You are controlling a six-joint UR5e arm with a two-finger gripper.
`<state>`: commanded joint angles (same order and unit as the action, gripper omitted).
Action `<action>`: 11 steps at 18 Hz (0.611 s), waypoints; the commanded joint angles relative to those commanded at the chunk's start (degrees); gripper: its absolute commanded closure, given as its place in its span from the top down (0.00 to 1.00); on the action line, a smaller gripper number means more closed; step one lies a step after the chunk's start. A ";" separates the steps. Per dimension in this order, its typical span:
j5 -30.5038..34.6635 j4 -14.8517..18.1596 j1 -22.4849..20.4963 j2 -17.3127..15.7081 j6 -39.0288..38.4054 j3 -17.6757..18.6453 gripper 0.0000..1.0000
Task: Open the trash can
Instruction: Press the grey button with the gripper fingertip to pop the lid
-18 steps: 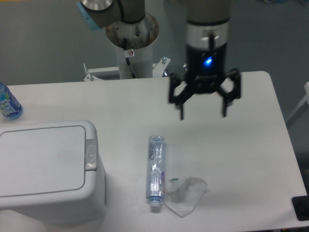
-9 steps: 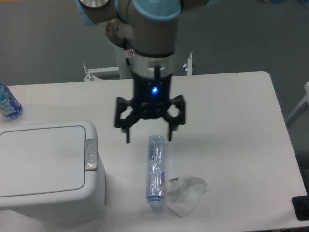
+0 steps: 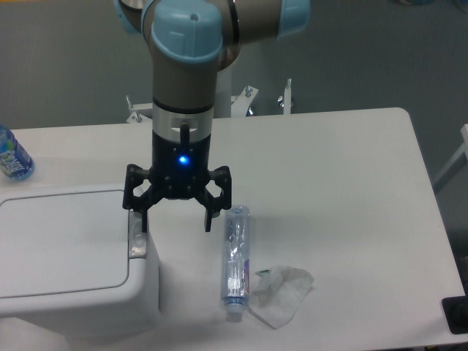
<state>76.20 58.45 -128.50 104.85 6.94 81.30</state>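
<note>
The trash can (image 3: 69, 256) is a large white bin at the front left of the table, its flat lid shut. A grey push-button strip (image 3: 137, 238) sits at the lid's right rim. My gripper (image 3: 175, 221) is open and empty, pointing down. Its left finger hangs just above the button strip and its right finger is beside the clear bottle. I cannot tell if the left finger touches the strip.
A clear plastic bottle (image 3: 235, 252) lies on the table right of the can, with a crumpled clear wrapper (image 3: 284, 294) by its cap. A blue water bottle (image 3: 12, 156) stands at the left edge. A dark object (image 3: 457, 314) sits at the front right corner.
My gripper has moved left and slightly down, from over the right middle of the table to the can's right rim. It stayed open. The can and bottles have not moved.
</note>
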 joint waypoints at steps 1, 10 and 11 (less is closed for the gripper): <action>0.00 -0.09 0.00 0.00 0.00 0.00 1.00; 0.00 -0.09 0.00 0.53 0.44 -0.09 1.00; 0.00 -0.09 0.00 0.62 0.35 0.00 1.00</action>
<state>76.20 58.36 -128.50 105.47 7.30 81.30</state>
